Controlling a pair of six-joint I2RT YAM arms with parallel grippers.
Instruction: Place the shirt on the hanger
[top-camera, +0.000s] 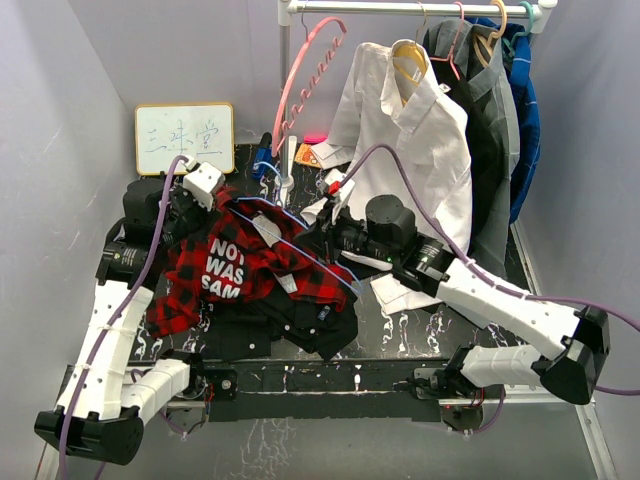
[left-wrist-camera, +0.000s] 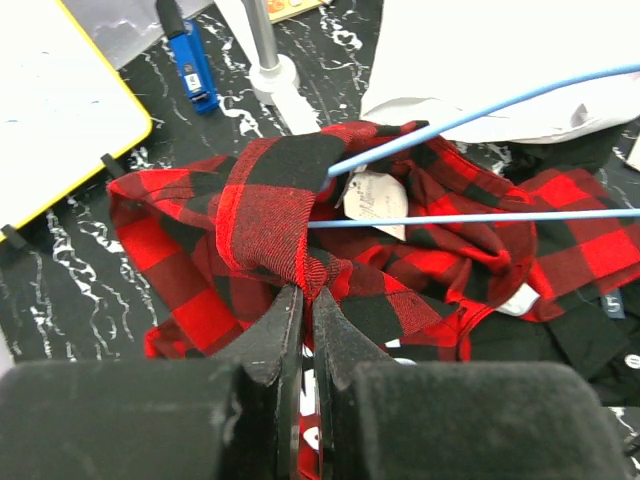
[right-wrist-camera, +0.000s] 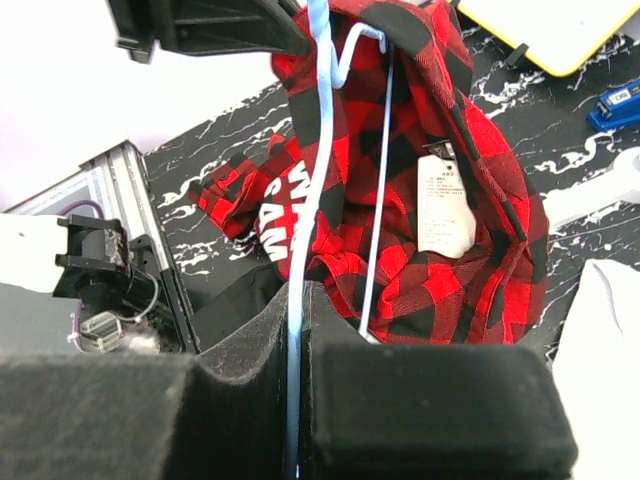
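The red-and-black plaid shirt (top-camera: 240, 265) with white letters lies bunched at the table's middle left. It also shows in the left wrist view (left-wrist-camera: 270, 200) and the right wrist view (right-wrist-camera: 440, 160). My left gripper (left-wrist-camera: 307, 292) is shut on a fold of the shirt's collar edge. The light-blue wire hanger (top-camera: 300, 240) runs across the shirt, with its wires going into the neck opening (left-wrist-camera: 470, 218). My right gripper (right-wrist-camera: 300, 290) is shut on one wire of the hanger (right-wrist-camera: 318, 130). A white tag (right-wrist-camera: 443, 205) shows inside the shirt.
A plain black shirt (top-camera: 300, 315) lies under the plaid one. A white dress shirt (top-camera: 410, 140) and dark garments hang on the rail (top-camera: 420, 8) at the back. A pink hanger (top-camera: 300, 80), a whiteboard (top-camera: 185, 137) and a blue stapler (left-wrist-camera: 190, 60) stand at the back left.
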